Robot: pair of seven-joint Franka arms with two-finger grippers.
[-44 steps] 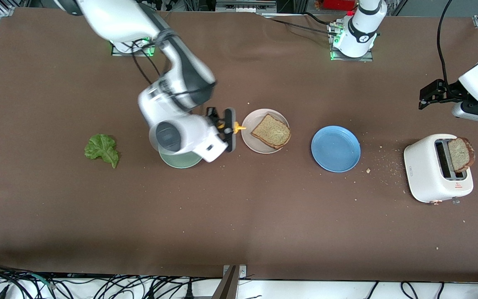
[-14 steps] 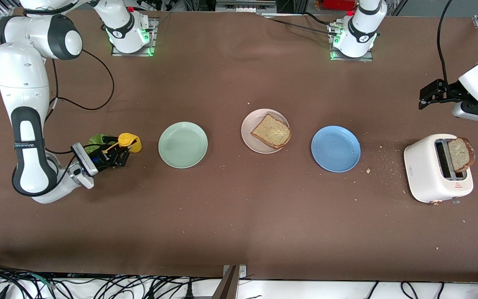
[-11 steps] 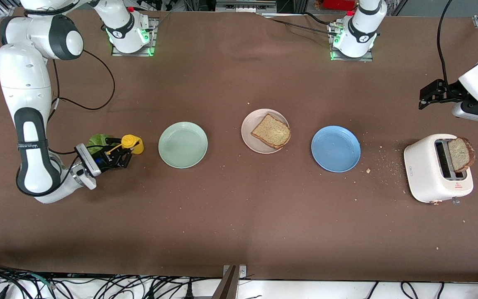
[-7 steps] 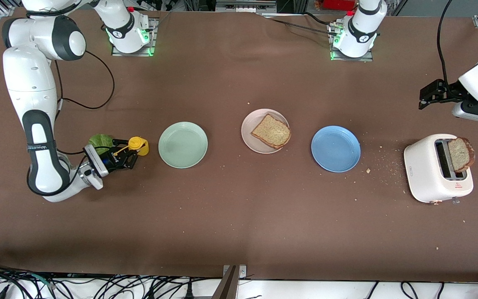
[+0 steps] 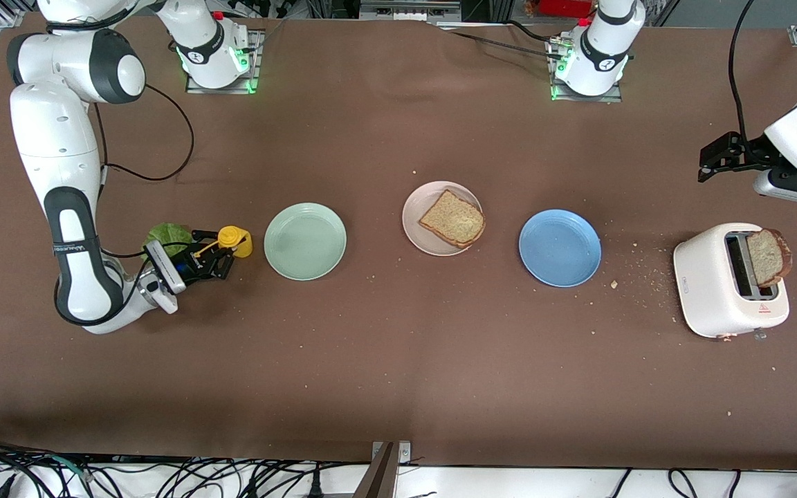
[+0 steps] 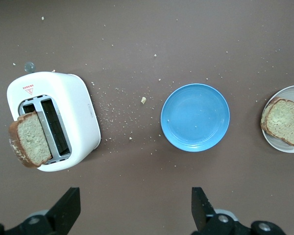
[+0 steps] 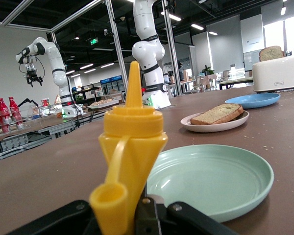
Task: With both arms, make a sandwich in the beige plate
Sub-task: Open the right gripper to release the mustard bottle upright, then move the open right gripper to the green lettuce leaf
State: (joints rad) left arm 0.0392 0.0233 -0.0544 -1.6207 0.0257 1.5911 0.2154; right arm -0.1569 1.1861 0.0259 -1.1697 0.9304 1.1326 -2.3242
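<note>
The beige plate (image 5: 414,223) holds one slice of toast (image 5: 452,219) in the table's middle. A second slice (image 5: 768,257) sticks up out of the white toaster (image 5: 729,280). The green lettuce leaf (image 5: 167,234) lies on the table at the right arm's end. My right gripper (image 5: 217,254) is shut on a yellow squeeze bottle (image 5: 234,241) between the lettuce and the mint-green plate (image 5: 305,241); the bottle fills the right wrist view (image 7: 132,147). My left gripper (image 5: 717,155) is open and empty, up over the table by the toaster, its fingers (image 6: 68,210) wide apart.
A blue plate (image 5: 560,247) lies between the beige plate and the toaster. Crumbs are scattered on the brown table (image 5: 398,360) beside the toaster. The right arm's wrist (image 5: 87,304) hangs low by the lettuce.
My right gripper carried the yellow bottle from beside the beige plate to the lettuce, then shifted a little toward the mint-green plate. The left arm has not moved.
</note>
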